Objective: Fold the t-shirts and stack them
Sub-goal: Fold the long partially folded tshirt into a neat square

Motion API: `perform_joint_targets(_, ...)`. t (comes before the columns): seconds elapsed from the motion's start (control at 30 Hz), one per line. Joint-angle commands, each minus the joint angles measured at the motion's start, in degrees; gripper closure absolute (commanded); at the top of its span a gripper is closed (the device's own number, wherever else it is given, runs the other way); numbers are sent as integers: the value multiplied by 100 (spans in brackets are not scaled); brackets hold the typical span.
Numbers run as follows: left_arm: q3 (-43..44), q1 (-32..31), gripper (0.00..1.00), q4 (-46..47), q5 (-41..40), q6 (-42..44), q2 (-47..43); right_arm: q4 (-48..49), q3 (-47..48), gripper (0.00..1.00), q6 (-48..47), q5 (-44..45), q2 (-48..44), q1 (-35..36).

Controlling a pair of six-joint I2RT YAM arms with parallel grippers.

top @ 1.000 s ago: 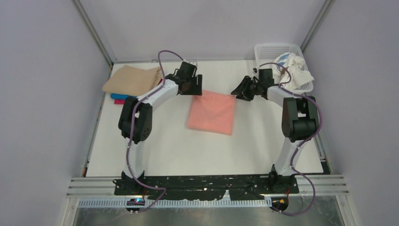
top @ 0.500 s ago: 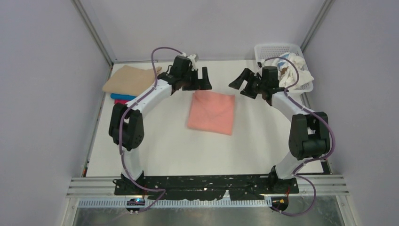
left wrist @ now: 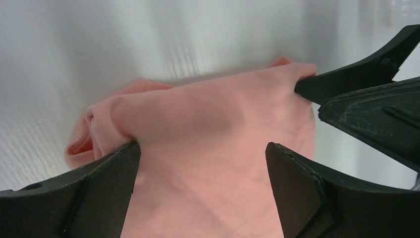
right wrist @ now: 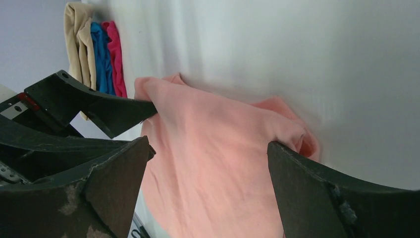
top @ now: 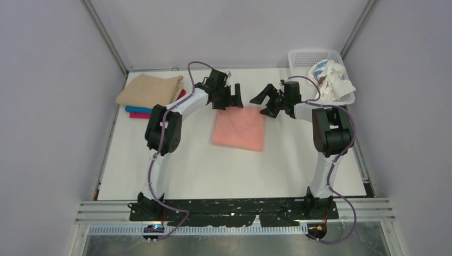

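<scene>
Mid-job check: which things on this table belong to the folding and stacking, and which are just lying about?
Job: salmon-pink folded cloth t-shirt; tan folded t-shirt atop the stack; bright blue folded t-shirt; magenta folded t-shirt.
Lying about: white plastic mesh basket; crumpled white cloth in it, possibly more shirts, cannot tell.

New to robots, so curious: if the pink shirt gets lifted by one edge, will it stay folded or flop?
Probably flop: the pink shirt is thin cloth, and its corner bunches in the left wrist view. Likely light, lying flat in layers. Pushed, it would probably rumple, not slide.
</scene>
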Motion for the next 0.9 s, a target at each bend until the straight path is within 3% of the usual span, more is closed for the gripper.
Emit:
perform_joint_targets(0.0,606,76,0,-767,-332,-87,298,182,471,5,49,14,376,11)
perform_joint_targets(0.2,-161,151,0,-997,-352,-375,62,144,480,5,-54,45,631,21)
perform_joint_targets(0.33,-1097,138,0,-385,-215,-431,-556,207,323,5,-119,43,575,113)
perform_joint_targets(0.5,-868,138,1,-480,-685,-107,-1067,-107,416,5,-409,190,8,185)
perform_joint_targets(0.63,-848,138,0,-649,-783,119,-1867,-753,433,5,-781,1064,-977,192)
perform_joint_targets(0.87,-3021,167,0,54,-1347,-202,-3575,-1265,-1099,5,-1416,3413,-3763,200)
